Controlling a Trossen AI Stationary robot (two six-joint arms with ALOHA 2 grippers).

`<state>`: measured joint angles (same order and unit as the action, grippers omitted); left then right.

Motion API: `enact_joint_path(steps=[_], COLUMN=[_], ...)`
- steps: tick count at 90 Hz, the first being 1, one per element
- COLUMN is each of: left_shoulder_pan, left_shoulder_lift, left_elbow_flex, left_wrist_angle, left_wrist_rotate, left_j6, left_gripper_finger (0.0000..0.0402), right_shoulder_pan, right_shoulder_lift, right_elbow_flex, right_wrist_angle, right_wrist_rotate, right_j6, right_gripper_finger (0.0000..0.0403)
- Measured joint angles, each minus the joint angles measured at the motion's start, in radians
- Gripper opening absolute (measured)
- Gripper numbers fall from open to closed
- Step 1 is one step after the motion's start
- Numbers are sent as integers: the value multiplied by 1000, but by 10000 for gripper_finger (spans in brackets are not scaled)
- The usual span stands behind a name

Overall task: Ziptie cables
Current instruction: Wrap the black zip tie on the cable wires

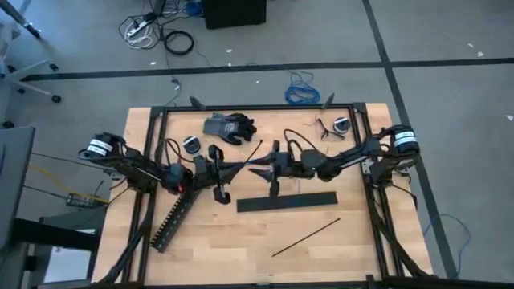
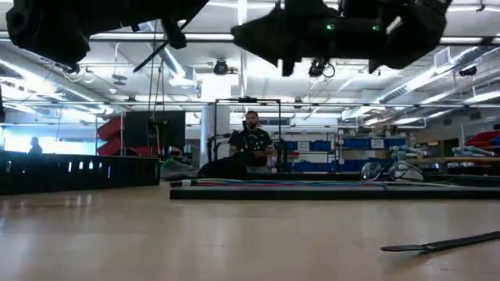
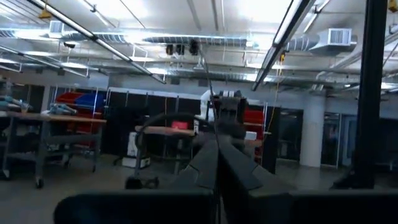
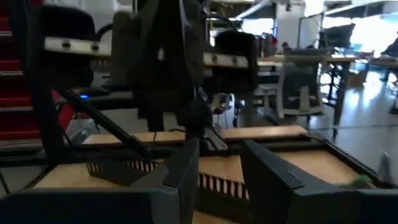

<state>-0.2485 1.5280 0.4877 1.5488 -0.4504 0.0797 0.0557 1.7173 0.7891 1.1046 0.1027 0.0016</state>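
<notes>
High view shows both of my arms raised over the middle of the wooden table (image 1: 241, 241), facing each other. My left gripper (image 1: 227, 170) has its fingers pressed together, and in my left wrist view a thin dark strand runs up from between them. It looks like a ziptie (image 1: 250, 152), slanting up from that gripper towards my right gripper (image 1: 259, 170), though I cannot be sure. My right wrist view shows my right fingers (image 4: 186, 169) standing apart with a gap between them, nothing clearly clamped. I cannot make out the cables. A second ziptie (image 1: 306, 237) lies loose on the table near its front edge, below the wide flat black bar (image 1: 287, 201). The slotted black duct (image 1: 172, 220) lies diagonally under my left arm, and a grey-black glove (image 1: 228, 127) rests near the back rail.
</notes>
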Motion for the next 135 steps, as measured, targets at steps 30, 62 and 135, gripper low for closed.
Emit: enact_joint_path(steps=[30,62,135], left_shoulder_pan=[30,60,66], left_shoulder_lift=[0,30,93], left_elbow_flex=[0,23,87], left_wrist_angle=[-11,-29,-38], left_wrist_rotate=[2,55,59], left_j6=[-2,-72,-27], left_gripper_finger=[0,0,0], right_shoulder_pan=[-14,-28,-33], right_shoulder_lift=[0,0,0], right_elbow_flex=[48,48,47], right_wrist_angle=[-11,-13,-24], right_wrist_rotate=[-106,-110,-137], right_j6=[16,15,12], right_gripper_finger=[115,113,15])
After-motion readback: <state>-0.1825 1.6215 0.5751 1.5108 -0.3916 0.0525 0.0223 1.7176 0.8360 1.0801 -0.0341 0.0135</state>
